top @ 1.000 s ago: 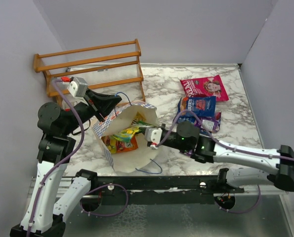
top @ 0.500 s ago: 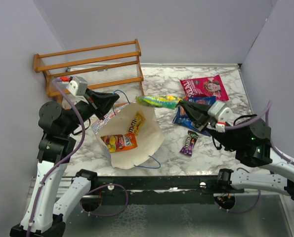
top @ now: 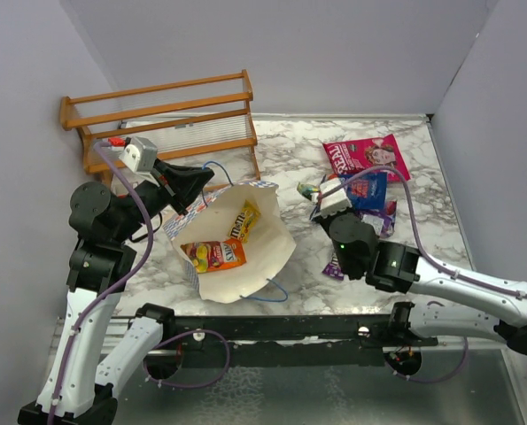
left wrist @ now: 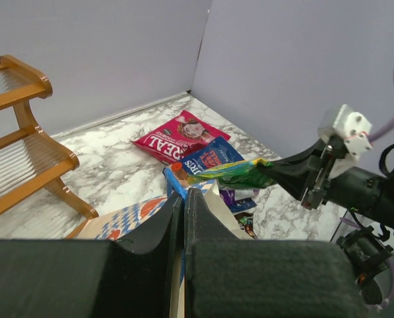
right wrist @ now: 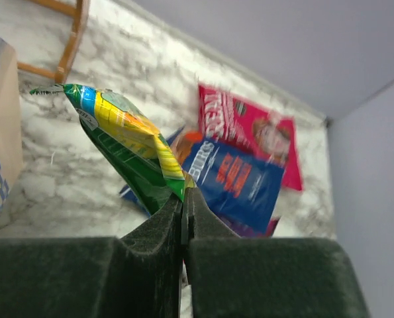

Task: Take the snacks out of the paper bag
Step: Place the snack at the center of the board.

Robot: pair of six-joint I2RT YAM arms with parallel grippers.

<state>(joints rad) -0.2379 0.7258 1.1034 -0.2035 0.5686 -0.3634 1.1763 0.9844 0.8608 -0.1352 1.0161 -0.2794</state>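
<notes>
Right hand point(right wrist: 183, 199) pinching one end of a green and yellow snack packet point(right wrist: 127, 142), held off the marble surface point(top: 290, 146).
The packet's long axis runs straight out from the closed fingertips. Its free end points ahead and to the hand's left, toward the open paper bag point(top: 254, 266). Just beyond the hand, a blue packet point(top: 367, 188) and a magenta-pink packet point(top: 367, 157) lie flat. The left hand point(left wrist: 185, 199) is clamped on the bag's handle; below it, inside the bag, lie a yellow packet point(top: 245, 220) and a red-orange packet point(top: 214, 255).
</notes>
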